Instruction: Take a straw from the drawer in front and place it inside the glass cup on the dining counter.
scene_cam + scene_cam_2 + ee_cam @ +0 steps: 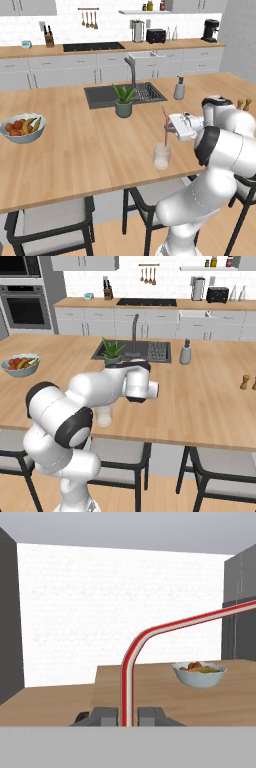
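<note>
My gripper [169,128] is shut on the straw [164,125], a thin red-pink tube that stands nearly upright. Its lower end reaches the mouth of the glass cup [161,156], which stands near the front edge of the dining counter [75,150]. In the hand view the straw [128,682] rises between my two fingertips [150,716] and bends off to the right, with my gripper [127,717] closed around it. From the right base view the glass cup [104,417] is partly hidden behind my arm. The drawer is in view, open beneath the back counter.
A potted plant [123,102] stands by the dark sink [105,95] with its tap. A grey soap dispenser [179,89] is to the right, a fruit bowl [23,127] at the far left, and two shakers [243,104] at the right edge. Stools [50,220] sit below.
</note>
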Controlling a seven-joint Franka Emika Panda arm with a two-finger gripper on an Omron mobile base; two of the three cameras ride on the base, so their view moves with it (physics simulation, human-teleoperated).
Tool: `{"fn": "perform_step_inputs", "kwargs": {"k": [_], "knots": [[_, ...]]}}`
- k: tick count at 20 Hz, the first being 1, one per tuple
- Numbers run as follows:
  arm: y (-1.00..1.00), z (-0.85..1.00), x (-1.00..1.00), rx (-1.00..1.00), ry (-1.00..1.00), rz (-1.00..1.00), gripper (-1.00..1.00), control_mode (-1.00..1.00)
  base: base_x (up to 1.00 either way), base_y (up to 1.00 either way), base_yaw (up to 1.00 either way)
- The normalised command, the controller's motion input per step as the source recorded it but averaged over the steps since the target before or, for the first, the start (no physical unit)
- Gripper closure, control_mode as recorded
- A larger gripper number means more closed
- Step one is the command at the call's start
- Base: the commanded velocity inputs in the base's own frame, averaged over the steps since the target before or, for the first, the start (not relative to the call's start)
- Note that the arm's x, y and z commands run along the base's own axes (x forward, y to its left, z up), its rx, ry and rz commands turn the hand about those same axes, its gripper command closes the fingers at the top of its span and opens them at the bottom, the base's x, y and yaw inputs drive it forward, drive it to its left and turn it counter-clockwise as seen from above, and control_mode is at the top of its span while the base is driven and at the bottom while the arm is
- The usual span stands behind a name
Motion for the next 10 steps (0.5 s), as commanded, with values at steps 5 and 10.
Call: {"fn": "perform_step_inputs", "kwargs": {"k": [5,10], "knots": [[0.0,0.08,-0.01,0.0,0.0,0.0,1.0,-1.0,0.0,0.0,0.0],[-0.01,-0.08,0.08,0.0,0.0,0.0,1.0,-1.0,0.0,0.0,0.0]]}}
